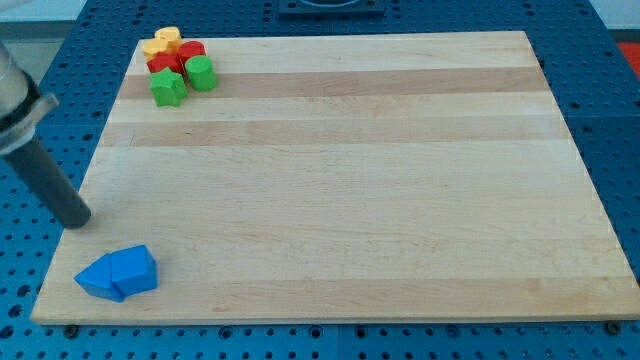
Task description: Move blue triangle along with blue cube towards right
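Observation:
The blue triangle (97, 279) and the blue cube (135, 270) lie touching each other at the view's bottom left corner of the wooden board (350, 180). The triangle is on the left, the cube on its right. My tip (77, 219) is at the board's left edge, above and slightly left of the two blue blocks, apart from them. The dark rod rises from it toward the view's top left.
A cluster of blocks sits at the view's top left corner of the board: a yellow block (161, 42), two red blocks (176, 57), a green block (201, 73) and another green block (168, 88). Blue pegboard surrounds the board.

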`<state>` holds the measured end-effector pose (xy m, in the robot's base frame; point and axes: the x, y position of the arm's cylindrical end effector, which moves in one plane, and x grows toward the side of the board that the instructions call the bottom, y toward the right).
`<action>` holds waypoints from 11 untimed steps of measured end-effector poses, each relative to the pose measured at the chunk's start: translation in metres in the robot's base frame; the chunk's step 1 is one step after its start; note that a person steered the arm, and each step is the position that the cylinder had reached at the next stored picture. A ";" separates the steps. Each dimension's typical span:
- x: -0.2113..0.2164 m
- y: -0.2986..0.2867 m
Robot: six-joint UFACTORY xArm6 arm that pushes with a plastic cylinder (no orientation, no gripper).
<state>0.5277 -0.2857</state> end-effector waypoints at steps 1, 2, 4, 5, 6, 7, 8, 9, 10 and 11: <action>0.020 0.000; 0.047 -0.001; 0.075 0.031; 0.073 0.060; 0.060 0.085; 0.040 0.112; 0.018 0.152; 0.003 0.172; 0.007 0.129; 0.039 0.082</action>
